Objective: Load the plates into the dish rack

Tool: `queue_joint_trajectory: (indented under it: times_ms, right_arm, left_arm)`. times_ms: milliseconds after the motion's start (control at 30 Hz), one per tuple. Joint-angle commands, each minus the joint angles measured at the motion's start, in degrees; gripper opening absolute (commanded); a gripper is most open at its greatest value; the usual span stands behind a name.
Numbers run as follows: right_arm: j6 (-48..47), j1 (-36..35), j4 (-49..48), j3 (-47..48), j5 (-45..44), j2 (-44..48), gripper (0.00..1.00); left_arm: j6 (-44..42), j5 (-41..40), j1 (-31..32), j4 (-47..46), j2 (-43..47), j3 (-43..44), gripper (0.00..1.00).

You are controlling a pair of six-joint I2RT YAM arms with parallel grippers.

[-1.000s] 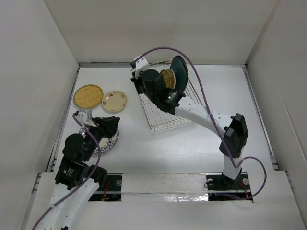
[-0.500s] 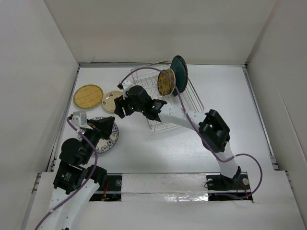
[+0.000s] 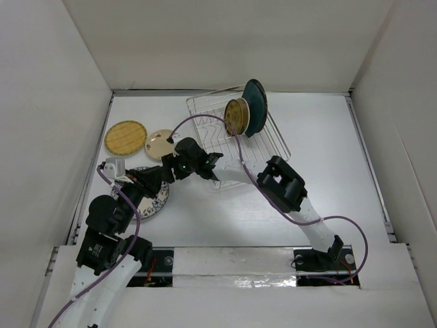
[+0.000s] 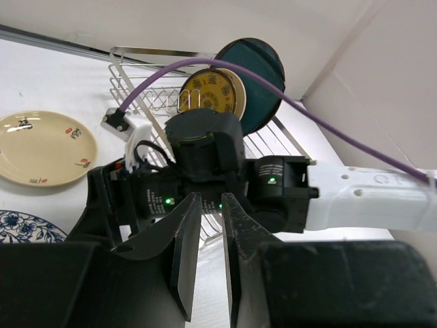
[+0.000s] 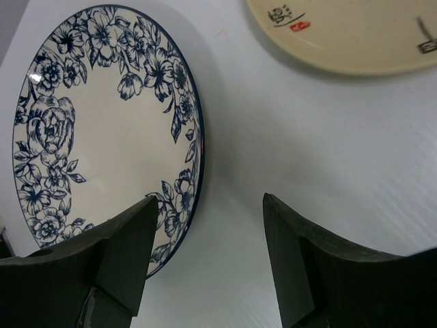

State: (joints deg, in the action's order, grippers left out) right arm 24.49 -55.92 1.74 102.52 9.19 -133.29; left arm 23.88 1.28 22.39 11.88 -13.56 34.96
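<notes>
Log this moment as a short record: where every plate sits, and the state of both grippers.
In rack: shiny gold round plate and dark teal round plate, on edge in the silver wire dish rack
On table: yellow woven-textured plate, cream round plate, white plate with blue flowers
Right gripper: open, low over the blue-flowered plate's rim
Left gripper: jaws a narrow gap apart, nothing between
</notes>
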Motion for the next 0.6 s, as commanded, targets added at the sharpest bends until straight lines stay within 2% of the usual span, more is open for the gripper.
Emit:
queue_joint_trajectory:
  times_ms: [0, 367, 567]
  right_arm:
    - [4.6, -0.3, -4.5, 3.7, 4.9, -2.7, 0.68]
    - [9.6, -0.9, -4.9, 9.5, 11.5, -11.1, 0.54]
    - [12.2, -0.9, -7.4, 7.0, 14.3, -12.5, 0.35]
  left_arm:
    - [-0.1, 0.5, -0.1, -2.3, -0.4, 0.2, 0.16]
    - [-0.2, 0.6, -0.1, -2.5, -0.3, 0.2, 0.17]
    - [-0.3, 0.6, -0.1, -2.6, 0.3, 0.2, 0.18]
